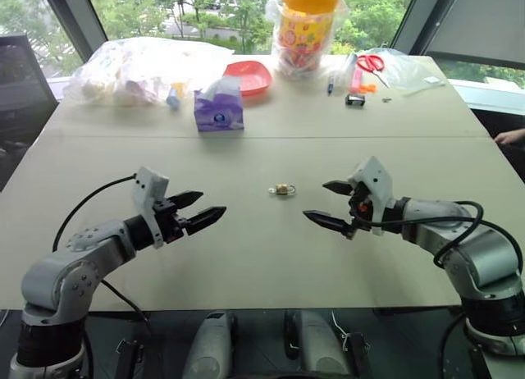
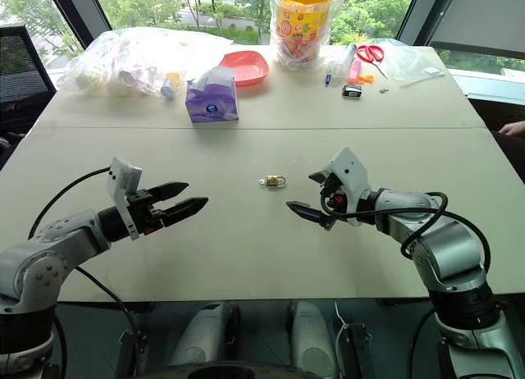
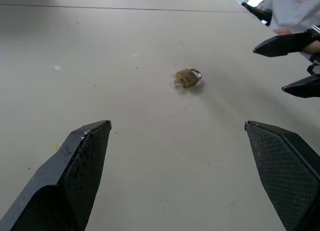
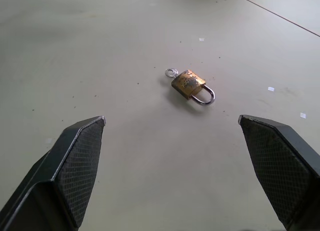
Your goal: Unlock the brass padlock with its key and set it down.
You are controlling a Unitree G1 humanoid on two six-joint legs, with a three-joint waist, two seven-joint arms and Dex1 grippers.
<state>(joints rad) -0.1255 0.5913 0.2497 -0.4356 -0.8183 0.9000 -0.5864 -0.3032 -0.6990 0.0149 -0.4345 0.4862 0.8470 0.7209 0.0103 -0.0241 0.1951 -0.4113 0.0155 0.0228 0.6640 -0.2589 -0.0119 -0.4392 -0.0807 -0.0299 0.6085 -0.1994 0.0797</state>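
We find the brass padlock (image 1: 284, 189) lying flat near the middle of the tabletop (image 1: 246, 256), the key (image 4: 171, 71) touching its body. Our left gripper (image 1: 199, 211) hangs toward the left edge, our right gripper (image 1: 328, 204) toward the right, the padlock between them. Along the far edge sit a tissue box (image 1: 218, 107), a plate (image 1: 248, 75), a jar (image 1: 308, 26) and scissors (image 1: 372, 64)

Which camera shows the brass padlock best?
The right wrist view: the brass padlock lies flat, shackle and key end both clear. The left wrist view shows it smaller, end-on; both eye views show a tiny speck on the table.
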